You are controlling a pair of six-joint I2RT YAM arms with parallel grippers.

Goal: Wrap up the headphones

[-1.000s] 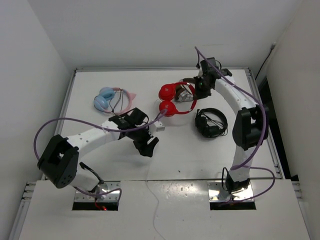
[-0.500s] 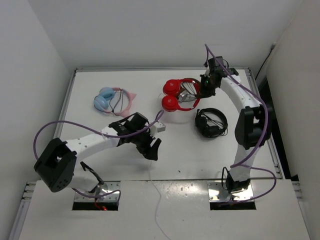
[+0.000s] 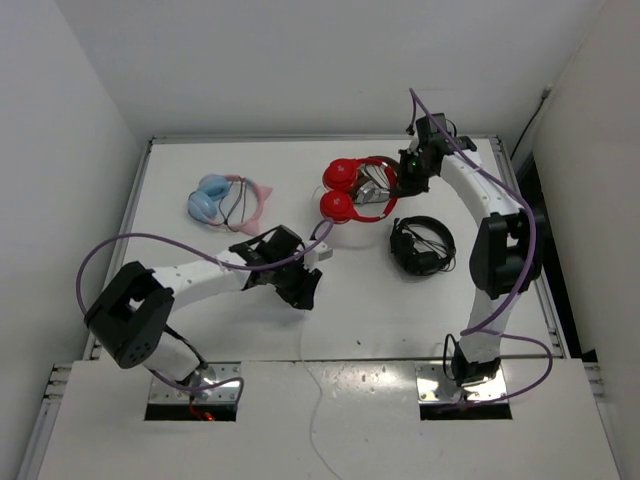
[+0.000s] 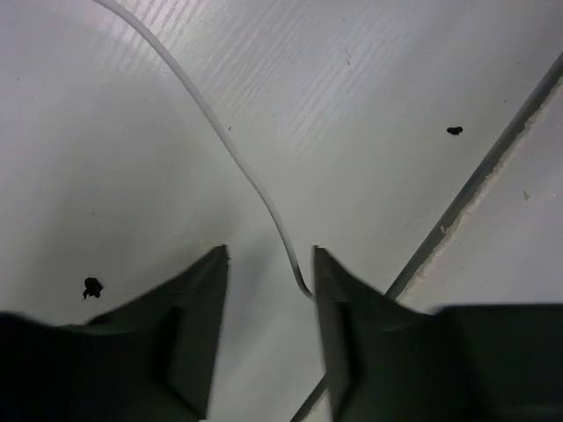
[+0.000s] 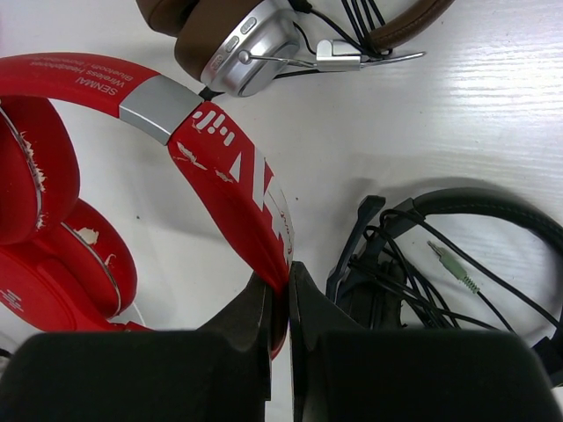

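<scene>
Top external view first, nearest stuff: the left gripper (image 3: 297,285) sits low over the table (image 3: 200,170) at about 7 o'clock from the middle. On its wrist cam the 2 fingers (image 4: 189,330) are spread apart with nothing clamped. The thin white cable (image 4: 255,185) lies on the table, curving down into the gap and ending against the inner edge of the right-hand finger. A small white block (image 3: 320,251) is part of that gripper, on its 1 o'clock side.

Further back, the black headphones (image 3: 421,245) with their tangled black cord are at roughly 3 o'clock. The red headphones (image 3: 350,190) are at about 1 o'clock, both ear cups on the left of the band. The right gripper (image 3: 402,183) is at their 3 o'clock side. Its wrist cam shows the fingers pinched tight on the red headband (image 5: 230,171); can't tell if the cups are off the table. The brown-and-silver headphones (image 5: 237,44) lie just beyond the band. A blue headphones pair (image 3: 222,200) with pink bits sits at 10 o'clock, well apart from the rest.
</scene>
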